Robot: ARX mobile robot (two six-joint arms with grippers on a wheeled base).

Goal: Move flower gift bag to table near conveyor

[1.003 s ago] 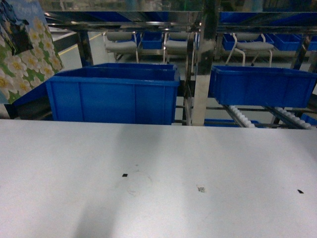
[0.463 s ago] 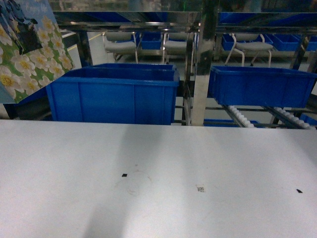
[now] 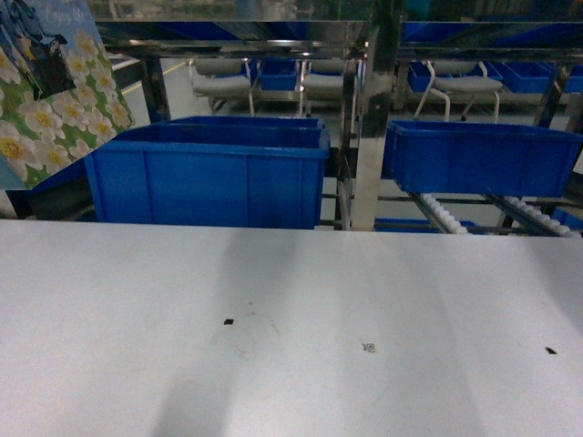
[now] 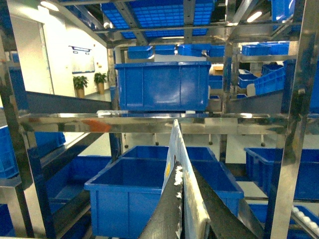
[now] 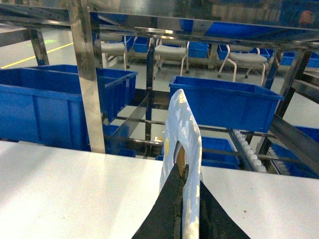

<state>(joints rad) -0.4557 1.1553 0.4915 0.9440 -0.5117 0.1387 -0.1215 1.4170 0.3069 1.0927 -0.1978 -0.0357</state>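
Clamped edge-on between the black fingers [image 4: 159,219] of the left gripper [image 4: 185,226], the flat paper gift bag printed with white flowers [image 3: 50,96] hangs at far left above the wide white tabletop [image 3: 291,328], while the right gripper [image 5: 185,219] pinches another flower gift bag [image 5: 182,149].

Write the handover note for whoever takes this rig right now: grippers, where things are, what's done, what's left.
Left gripper: shut on the flower gift bag, held in the air at the head view's upper left, in front of the blue bin's left end.
Right gripper: shut on another flower gift bag, pale blue.
Table: no bag on it yet.
Conveyor: behind the table, right.
Done: bags picked up.
Left: set them on the table, release.
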